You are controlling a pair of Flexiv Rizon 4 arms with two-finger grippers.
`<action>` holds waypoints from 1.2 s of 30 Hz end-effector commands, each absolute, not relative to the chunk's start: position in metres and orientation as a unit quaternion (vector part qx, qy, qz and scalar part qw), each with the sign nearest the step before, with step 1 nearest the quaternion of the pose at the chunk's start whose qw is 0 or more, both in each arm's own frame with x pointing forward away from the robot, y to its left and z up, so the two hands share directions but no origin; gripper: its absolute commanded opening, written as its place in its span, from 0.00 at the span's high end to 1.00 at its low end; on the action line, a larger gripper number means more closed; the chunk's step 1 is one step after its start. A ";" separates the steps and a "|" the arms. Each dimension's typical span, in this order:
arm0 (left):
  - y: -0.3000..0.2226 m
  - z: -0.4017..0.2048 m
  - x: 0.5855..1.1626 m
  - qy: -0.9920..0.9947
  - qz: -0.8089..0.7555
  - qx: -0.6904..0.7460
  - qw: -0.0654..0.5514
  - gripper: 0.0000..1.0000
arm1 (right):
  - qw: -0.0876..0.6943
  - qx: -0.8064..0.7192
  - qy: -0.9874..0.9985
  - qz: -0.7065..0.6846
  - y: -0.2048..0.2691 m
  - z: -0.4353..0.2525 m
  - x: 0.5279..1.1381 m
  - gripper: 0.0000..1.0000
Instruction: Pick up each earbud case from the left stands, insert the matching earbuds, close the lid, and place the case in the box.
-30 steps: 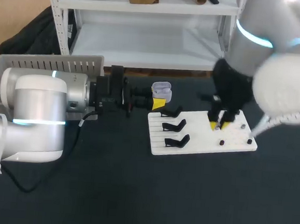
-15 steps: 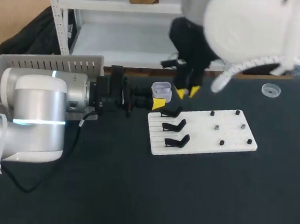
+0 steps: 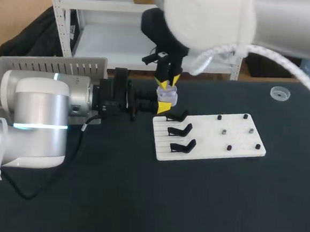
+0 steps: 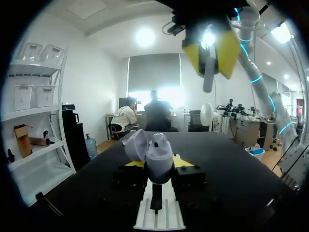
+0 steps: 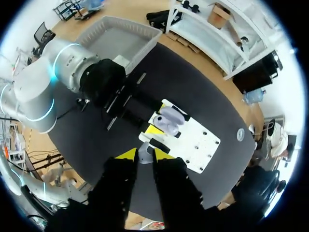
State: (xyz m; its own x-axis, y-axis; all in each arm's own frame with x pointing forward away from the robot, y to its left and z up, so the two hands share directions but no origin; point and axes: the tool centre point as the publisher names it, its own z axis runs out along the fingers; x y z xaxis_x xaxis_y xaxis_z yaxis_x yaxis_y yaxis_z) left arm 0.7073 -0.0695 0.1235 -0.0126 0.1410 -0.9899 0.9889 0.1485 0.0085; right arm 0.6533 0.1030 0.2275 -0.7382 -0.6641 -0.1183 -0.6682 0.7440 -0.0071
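1. At the far end of the board's left side, the left tool lies level above the table. It pinches the case from both sides.
2. Case: upright between the left tool's fingers, lid swung open.
3. Right tool: pointing down directly over the open case, its fingers pressed onto an earbud.
4. Earbud: stem pointing down. The left wrist view shows it above the case and apart from it.
5. White board: flat on the table, right of centre, just beside the held case.
6. Three black stands sit in a column at the board's left end.
7. Small pegs dot the board's right half.
8. Grey box: at the far left, behind the left arm.
9. Small clear disc: on the table at the far right, well apart from the board.
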 end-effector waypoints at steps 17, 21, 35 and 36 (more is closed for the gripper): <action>-0.070 0.123 0.706 0.571 -0.424 0.494 0.501 1.00 | 0.034 -0.374 0.927 0.015 0.097 0.191 0.688 1.00; -0.070 0.123 0.706 0.571 -0.424 0.494 0.501 1.00 | 0.043 -0.376 0.925 0.018 0.095 0.187 0.689 1.00; -0.070 0.123 0.706 0.571 -0.424 0.494 0.501 1.00 | 0.063 -0.397 0.916 0.023 0.097 0.185 0.682 1.00; -0.070 0.123 0.706 0.571 -0.424 0.494 0.501 1.00 | 0.064 -0.398 0.915 0.024 0.097 0.184 0.682 1.00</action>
State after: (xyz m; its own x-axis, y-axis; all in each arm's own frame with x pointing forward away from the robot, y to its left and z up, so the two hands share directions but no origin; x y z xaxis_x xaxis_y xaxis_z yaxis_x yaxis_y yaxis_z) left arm 0.7073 -0.0695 0.1235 -0.0126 0.1410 -0.9899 0.9889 0.1485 0.0085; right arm 0.6874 0.1007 0.1864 -0.6776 -0.7271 -0.1104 -0.7315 0.6819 -0.0017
